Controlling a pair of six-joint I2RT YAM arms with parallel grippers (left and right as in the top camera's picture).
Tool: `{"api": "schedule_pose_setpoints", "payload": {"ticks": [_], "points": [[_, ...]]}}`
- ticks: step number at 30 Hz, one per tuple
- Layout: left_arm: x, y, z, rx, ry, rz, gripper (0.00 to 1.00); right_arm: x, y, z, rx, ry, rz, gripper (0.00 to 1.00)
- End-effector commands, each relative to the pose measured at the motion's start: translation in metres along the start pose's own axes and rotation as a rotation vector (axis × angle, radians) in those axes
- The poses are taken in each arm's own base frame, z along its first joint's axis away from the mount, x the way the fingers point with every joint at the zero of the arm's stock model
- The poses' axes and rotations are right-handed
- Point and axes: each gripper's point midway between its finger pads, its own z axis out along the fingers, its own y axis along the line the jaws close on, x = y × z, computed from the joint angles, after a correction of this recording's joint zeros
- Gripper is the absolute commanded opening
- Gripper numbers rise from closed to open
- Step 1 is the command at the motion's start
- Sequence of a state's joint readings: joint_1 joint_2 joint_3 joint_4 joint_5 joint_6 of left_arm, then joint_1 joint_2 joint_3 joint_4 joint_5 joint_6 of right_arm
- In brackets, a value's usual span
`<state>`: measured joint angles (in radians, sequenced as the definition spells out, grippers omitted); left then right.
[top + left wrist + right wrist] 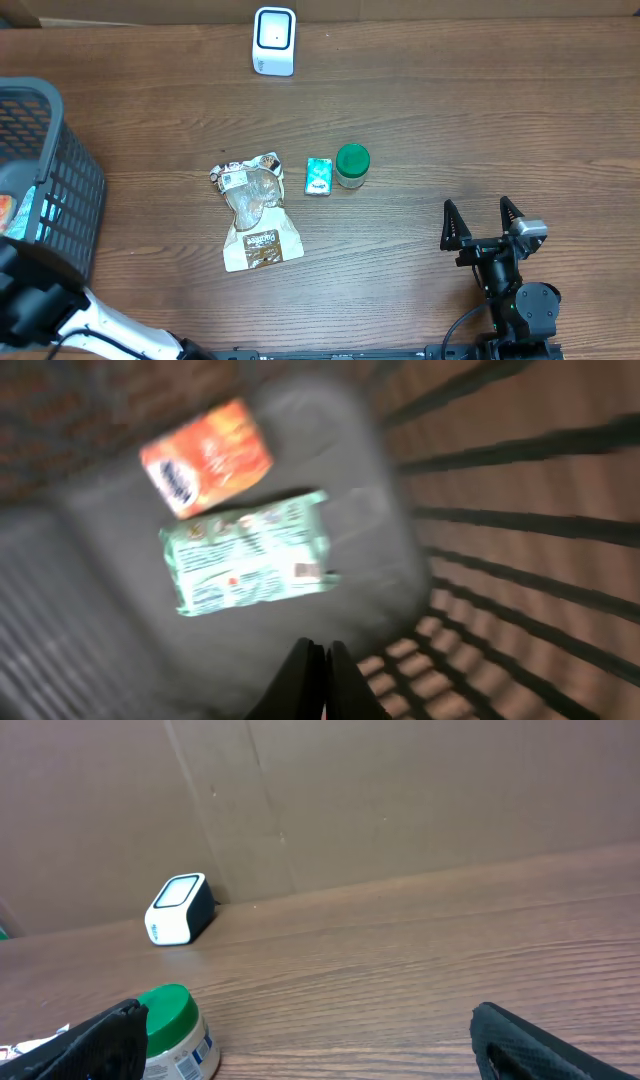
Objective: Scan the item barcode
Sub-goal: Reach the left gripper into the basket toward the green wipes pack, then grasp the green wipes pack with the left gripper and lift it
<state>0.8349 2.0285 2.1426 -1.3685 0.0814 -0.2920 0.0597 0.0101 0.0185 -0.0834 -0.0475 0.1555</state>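
The left fingers [300, 678] are clenched on nothing over the basket [370, 490], whose orange packet [205, 457] and green packet [250, 552] are blurred. The right fingers [452, 224] are spread, empty. A pouch [255, 210], box [319, 176] and jar [352, 165] are laid on the counter [450, 120], with the scanner [274, 40] far beyond.

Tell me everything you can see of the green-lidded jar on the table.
The jar is small and round, with a flat green lid over a pale body wrapped in a white label with blue print, too small to read. It stands upright on the wooden table, lid on, near the middle. A small green-and-white packet lies close beside it, to its left in the overhead view; whether they touch cannot be told. Nothing else touches it.
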Motion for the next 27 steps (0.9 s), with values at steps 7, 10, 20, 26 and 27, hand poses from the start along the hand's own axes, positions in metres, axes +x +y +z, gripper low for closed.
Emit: {"api": "schedule_pose_setpoints", "payload": {"ticks": [7, 10, 20, 26, 27], "points": [[0.0, -0.015, -0.078, -0.029, -0.2, 0.063, 0.33, 0.002, -0.002, 0.0, 0.006, -0.001, -0.007, 1.0], [0.011, -0.006, -0.046, -0.061, -0.113, 0.056, 0.36, 0.002, -0.002, 0.0, 0.006, -0.001, -0.007, 1.0], [0.048, 0.045, 0.057, -0.229, 0.028, 0.147, 0.57, 0.002, -0.002, 0.0, 0.006, -0.001, -0.007, 1.0], [0.042, 0.048, 0.095, -0.23, -0.028, 0.37, 0.84, 0.002, -0.002, 0.0, 0.006, -0.001, -0.007, 1.0], [0.042, 0.048, 0.098, -0.229, -0.031, 0.398, 0.86, 0.002, -0.002, 0.0, 0.006, -0.001, -0.007, 1.0]]}}
